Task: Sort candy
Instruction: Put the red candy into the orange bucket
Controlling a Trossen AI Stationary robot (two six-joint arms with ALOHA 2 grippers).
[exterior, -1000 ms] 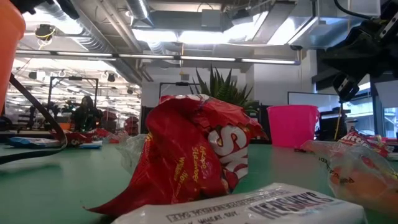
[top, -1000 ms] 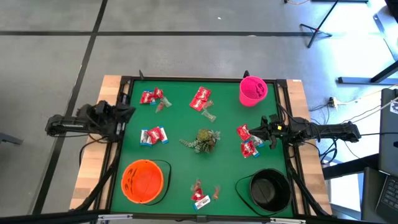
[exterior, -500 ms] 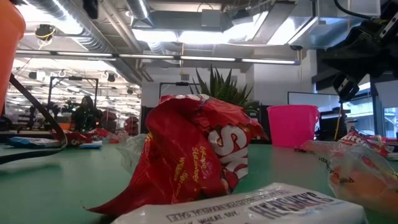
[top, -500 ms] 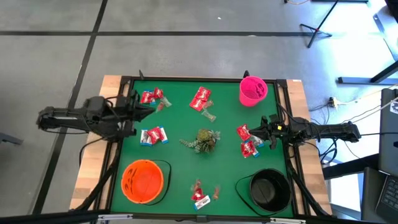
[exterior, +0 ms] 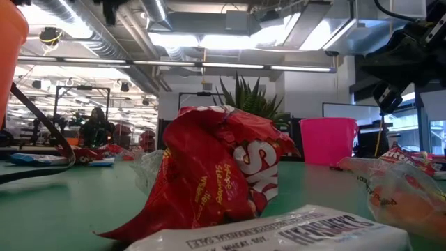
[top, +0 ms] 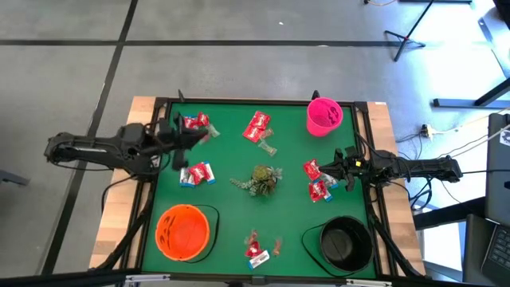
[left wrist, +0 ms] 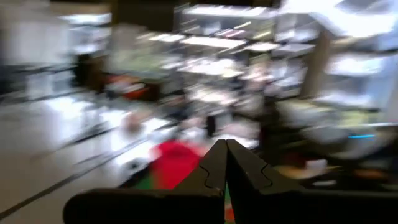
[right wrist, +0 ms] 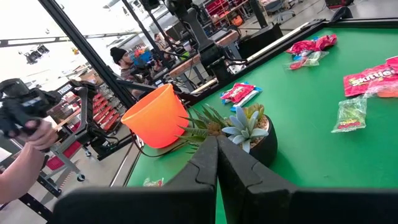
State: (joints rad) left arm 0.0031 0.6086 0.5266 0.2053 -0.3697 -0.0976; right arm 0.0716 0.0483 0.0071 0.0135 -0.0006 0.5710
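Note:
The candy lies in groups on the green mat: red packets (top: 195, 122) at the far left, red packets (top: 256, 126) far of centre, white-and-blue packets (top: 198, 173), red packets (top: 316, 180) at the right, and small pieces (top: 256, 249) near the front. My left gripper (top: 204, 136) hovers shut above the mat, between the far-left red packets and the white-and-blue ones; its wrist view shows the fingers (left wrist: 214, 163) closed together. My right gripper (top: 330, 170) is shut (right wrist: 217, 147) and hangs beside the right-hand red packets, well above the mat.
An orange bowl (top: 183, 231) stands near left, a black bowl (top: 345, 243) near right and a pink bowl (top: 324, 115) far right. A small potted plant (top: 261, 179) sits mid-table. A person (right wrist: 28, 134) stands beyond the table's left side.
My left arm has swung out from the table's left edge toward the right, over the mat, and its gripper has arrived between the far-left red packets and the white-and-blue packets. The candy has stayed put.

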